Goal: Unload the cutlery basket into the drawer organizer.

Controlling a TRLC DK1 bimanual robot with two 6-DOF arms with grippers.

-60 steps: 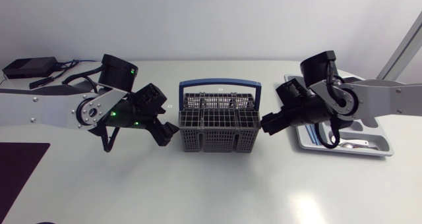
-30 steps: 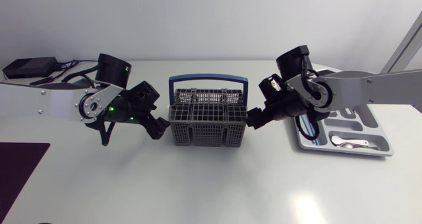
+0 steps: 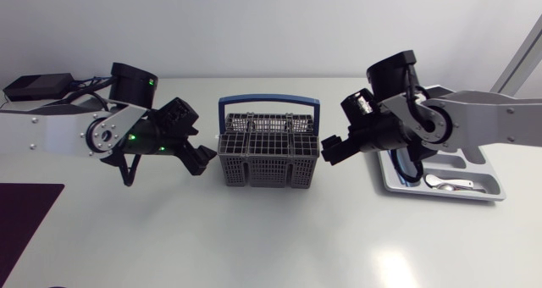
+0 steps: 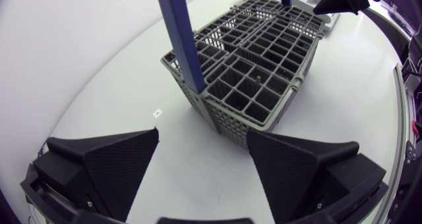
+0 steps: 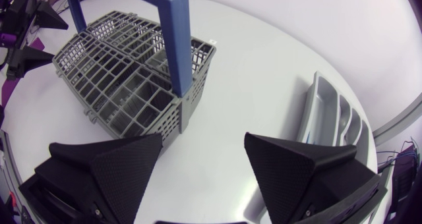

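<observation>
The left claw (image 3: pixel 199 159) hangs just left of the basket (image 3: pixel 269 148), near its left wall but not touching. Its own camera shows both fingers spread wide with nothing but bare table between them, the basket ahead.

The basket stands upright in the middle of the table, with its blue handle (image 3: pixel 269 104) arched up over the far side. I'd guess it is light, stiff plastic lattice. Pushed from one side, it would likely skate on the smooth top. The handle or the top rim looks the surest place to hold it. I can't make out any cutlery in the cells.

The right claw (image 3: pixel 332 148) sits just right of the basket, a small gap away. Its fingers are also wide apart and empty.

Far right lies the grey organizer (image 3: pixel 487 195), with a spoon (image 3: pixel 440 182) in a near slot. Metal cutlery would be thin and slick, best pinched across the handle. The shallow tray might shift if knocked.
</observation>
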